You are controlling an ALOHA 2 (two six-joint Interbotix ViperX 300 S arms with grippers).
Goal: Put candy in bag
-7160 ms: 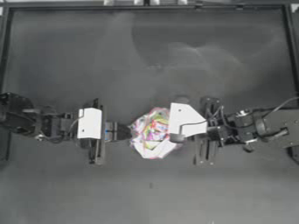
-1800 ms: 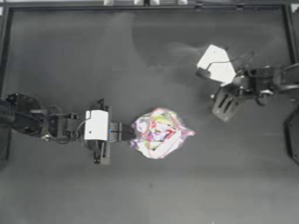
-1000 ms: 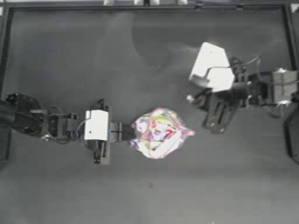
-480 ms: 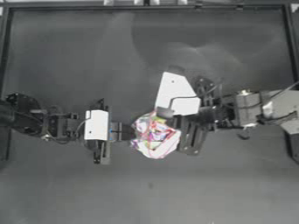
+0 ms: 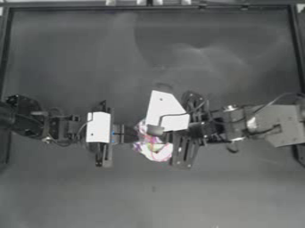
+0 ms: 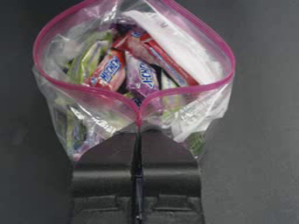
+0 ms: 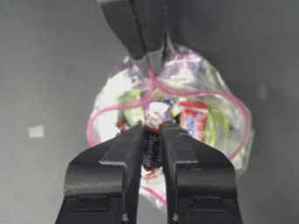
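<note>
Left gripper (image 6: 138, 131) reaching in from the left at mid-table, jaws pressed together on the near edge of the bag (image 6: 134, 74), pinching the pink-red zip strip (image 6: 88, 85) where it dips to a point. Bag mouth held open in a wide loop; multicoloured wrapped sweets (image 6: 108, 70) visible inside through clear plastic.

Right gripper (image 7: 153, 131) reaching in from the right, directly over the open mouth of the bag (image 7: 198, 127). Jaws narrowly parted, pinching the candy (image 7: 152, 155) between them: small black wrapped piece with whitish lettering, mostly hidden by the fingers, one end showing below the jaws. Candy positioned above the bag opening, at the rim of the zip strip (image 7: 234, 109); cannot tell whether touching the sweets inside.

Top view: both grippers meeting at the bag (image 5: 154, 147) near table centre, left gripper (image 5: 125, 133) at its left side, right gripper (image 5: 164, 133) overlapping its right side and upper part. Bag resting on the dark table (image 5: 149, 53). Opposing left jaws visible beyond the bag in the right wrist view, closed on the far rim.
</note>
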